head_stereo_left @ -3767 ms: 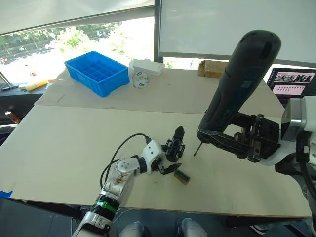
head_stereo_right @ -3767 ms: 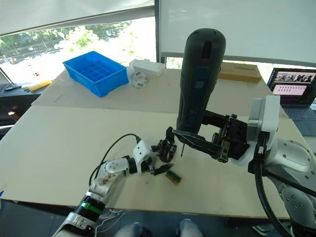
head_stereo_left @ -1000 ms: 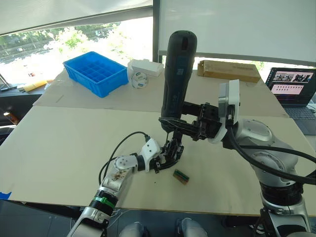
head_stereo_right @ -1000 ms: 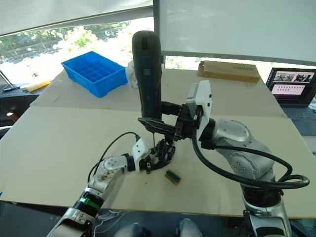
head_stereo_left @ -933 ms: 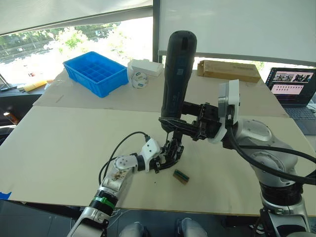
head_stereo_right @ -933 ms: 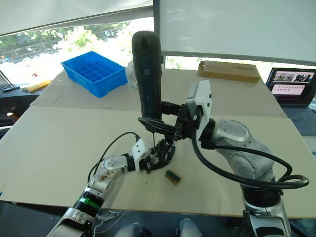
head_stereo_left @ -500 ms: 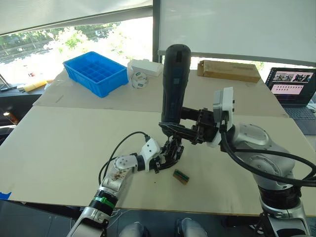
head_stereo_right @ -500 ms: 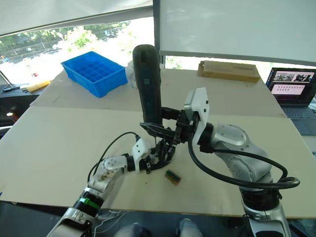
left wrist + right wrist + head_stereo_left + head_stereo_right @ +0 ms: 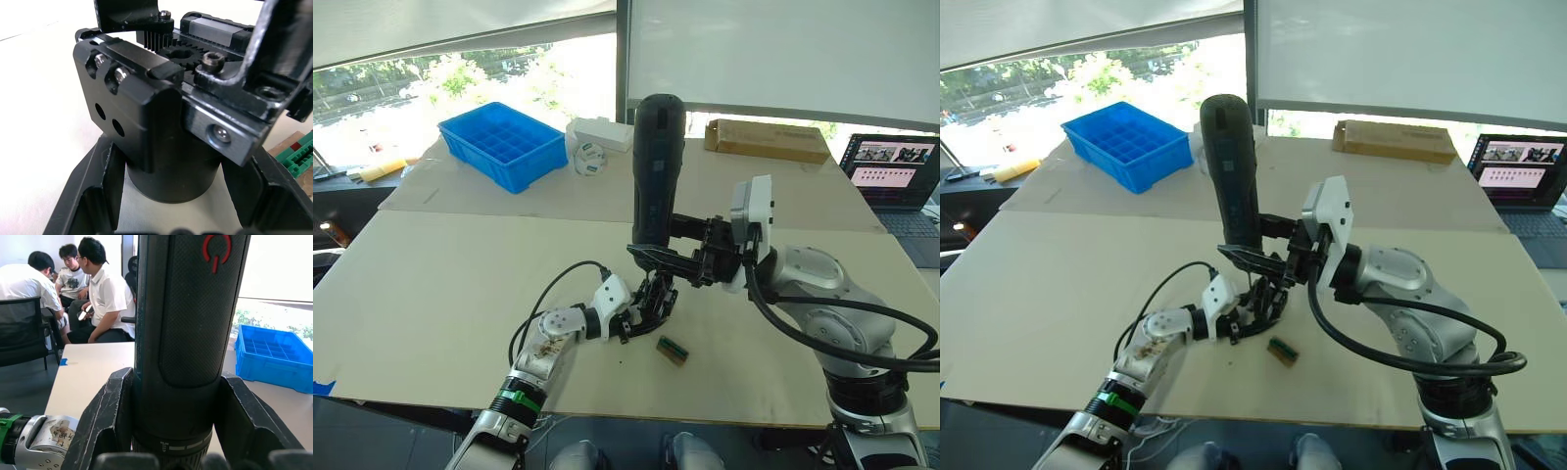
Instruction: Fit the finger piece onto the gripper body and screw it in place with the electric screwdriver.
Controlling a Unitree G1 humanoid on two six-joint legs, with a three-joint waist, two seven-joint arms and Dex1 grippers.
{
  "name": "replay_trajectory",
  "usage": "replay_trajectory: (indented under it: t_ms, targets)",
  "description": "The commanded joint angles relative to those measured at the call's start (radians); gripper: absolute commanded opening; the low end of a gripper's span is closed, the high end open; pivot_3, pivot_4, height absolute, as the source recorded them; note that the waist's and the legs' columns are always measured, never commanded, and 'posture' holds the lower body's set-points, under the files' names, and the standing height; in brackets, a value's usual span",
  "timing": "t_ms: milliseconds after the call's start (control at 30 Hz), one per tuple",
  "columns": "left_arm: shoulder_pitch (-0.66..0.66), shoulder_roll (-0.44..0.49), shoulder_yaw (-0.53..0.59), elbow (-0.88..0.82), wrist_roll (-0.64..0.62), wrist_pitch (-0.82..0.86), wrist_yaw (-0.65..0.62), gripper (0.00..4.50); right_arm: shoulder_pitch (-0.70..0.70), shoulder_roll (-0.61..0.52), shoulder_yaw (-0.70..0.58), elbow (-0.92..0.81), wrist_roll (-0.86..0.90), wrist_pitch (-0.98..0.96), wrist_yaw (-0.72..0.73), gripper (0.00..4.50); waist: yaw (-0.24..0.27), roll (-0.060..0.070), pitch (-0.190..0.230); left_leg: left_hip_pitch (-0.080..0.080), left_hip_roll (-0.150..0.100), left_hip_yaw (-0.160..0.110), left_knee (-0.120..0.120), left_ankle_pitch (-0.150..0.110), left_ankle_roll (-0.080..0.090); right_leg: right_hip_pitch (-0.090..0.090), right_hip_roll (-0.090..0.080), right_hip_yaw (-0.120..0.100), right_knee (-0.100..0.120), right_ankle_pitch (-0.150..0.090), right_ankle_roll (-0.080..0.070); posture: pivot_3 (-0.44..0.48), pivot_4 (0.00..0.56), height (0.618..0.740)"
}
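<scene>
Gripping textured cylindrical electric screwdriver [image 9: 656, 166], right hand [image 9: 674, 261]; left hand [image 9: 641, 315] clamps blocky gripper body [image 9: 161, 122].

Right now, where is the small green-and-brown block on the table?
The small block lies flat on the near part of the table, just right of the gripper body held in the left gripper.

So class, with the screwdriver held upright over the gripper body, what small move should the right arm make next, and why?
Probably ease the electric screwdriver straight down a little. The right gripper holds it upright above the gripper body, which the left gripper clamps on the table. Whether the bit has seated on a screw cannot be told.
</scene>
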Motion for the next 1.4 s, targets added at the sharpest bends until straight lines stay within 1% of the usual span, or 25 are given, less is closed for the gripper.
replay_trajectory:
  t_ms: [33, 767, 1400]
  targets:
    - [0.031, 0.003, -0.042, 0.017, 0.013, 0.038, -0.025, 2.31, -0.008, 0.004, -0.012, -0.037, -0.014, -0.041, 0.012, 1.9, 0.0, 0.0, 0.0, 0.0, 0.0, 0.0, 0.0, 0.0, 0.0, 0.0, 0.0, 0.0, 0.0, 0.0, 0.0, 0.0, 0.15, 0.74]
    - [0.034, 0.0, -0.042, 0.004, 0.012, 0.056, -0.019, 2.31, 0.003, 0.023, -0.005, -0.049, -0.015, -0.025, 0.026, 1.9, 0.0, 0.0, 0.0, 0.0, 0.0, 0.0, 0.0, 0.0, 0.0, 0.0, 0.0, 0.0, 0.0, 0.0, 0.0, 0.0, 0.15, 0.74]
    - [0.03, -0.002, -0.039, 0.009, 0.012, 0.053, -0.018, 2.31, 0.029, 0.039, -0.004, -0.017, -0.049, -0.036, 0.017, 1.9, 0.001, 0.0, 0.0, 0.0, 0.0, 0.0, 0.0, 0.0, 0.0, 0.0, 0.0, 0.0, 0.0, 0.0, 0.0, 0.0, 0.15, 0.74]
